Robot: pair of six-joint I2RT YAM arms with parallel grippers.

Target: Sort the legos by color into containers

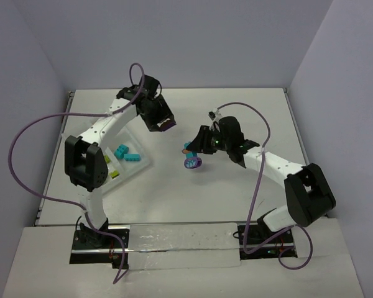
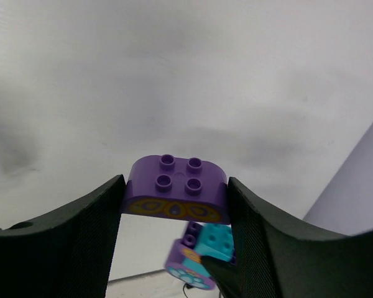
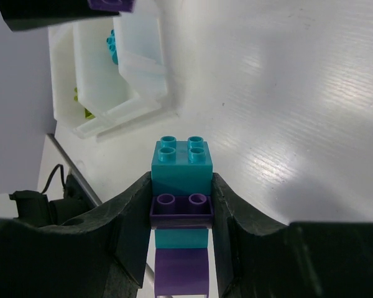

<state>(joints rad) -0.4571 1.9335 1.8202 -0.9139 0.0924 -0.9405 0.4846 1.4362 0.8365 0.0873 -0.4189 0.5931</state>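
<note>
Lego stack (image 1: 191, 162), turquoise and purple bricks snapped together, hangs near the middle of the table (image 1: 236, 112), apparently lifted clear of it. The right gripper (image 3: 181, 186) has its jaws drawn in close on the stack's sides, gripping low so that the top turquoise brick stands free above the fingers. That seems meant to leave the top brick exposed for the other arm to grasp.

Just beside it and apart from it, the left gripper (image 1: 163, 124) holds a single purple brick (image 2: 176, 189) with a rounded top and a yellow pattern on its side. Its jaws stand well over half open, pressed against the brick's two ends, studs facing outward. In the left wrist view the stack shows just beneath this brick, but the two grippers are apart, the left one moving away with its brick already free.

At the table's left side, under the left arm, sits the white tray (image 3: 99, 74). Turquoise bricks (image 1: 127, 153) lie in one compartment and lime green bricks (image 1: 114, 173) in another, nearer the arm bases. The purple brick looks ready to go to the tray, though which compartment is meant for purple cannot be told. The stack needs more splitting before its colours can be sorted.
</note>
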